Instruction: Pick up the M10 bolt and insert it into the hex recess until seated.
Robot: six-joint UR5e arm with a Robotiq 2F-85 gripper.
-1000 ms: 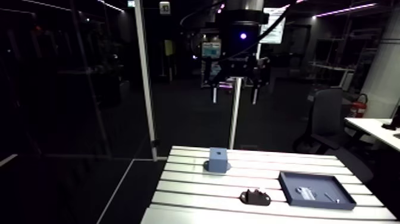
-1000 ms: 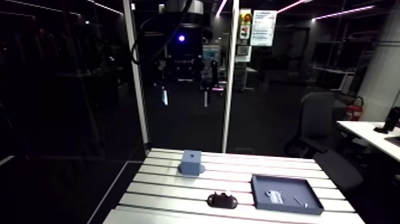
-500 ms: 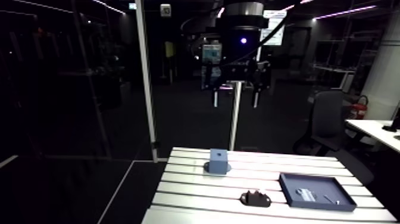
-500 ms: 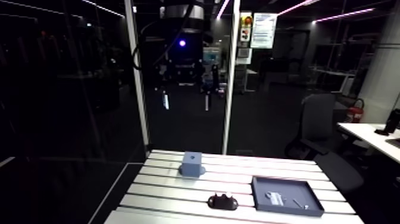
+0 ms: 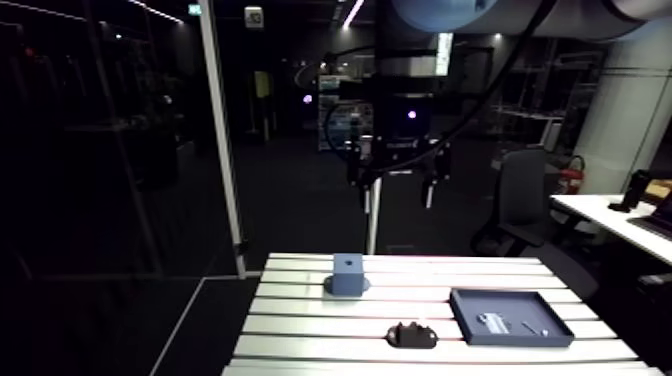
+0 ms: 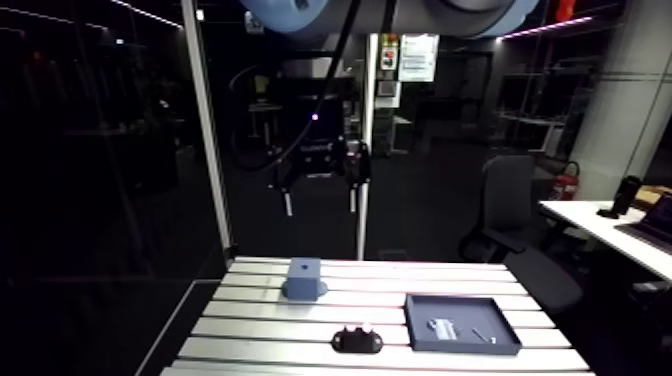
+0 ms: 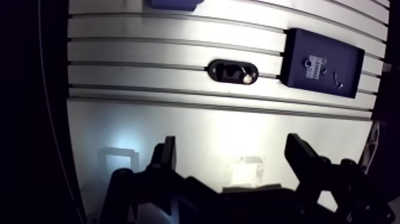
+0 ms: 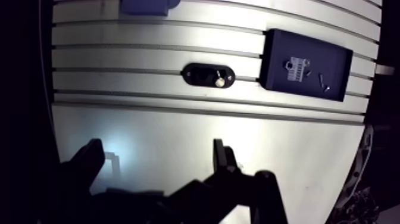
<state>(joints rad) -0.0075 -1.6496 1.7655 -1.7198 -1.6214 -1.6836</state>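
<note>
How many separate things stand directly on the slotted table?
3: a blue block toward the back, a black oval piece in front of it, and a dark tray beside that piece. None seems to be hidden.

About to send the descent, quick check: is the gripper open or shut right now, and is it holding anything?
Gripper: open, holding nothing.
</note>
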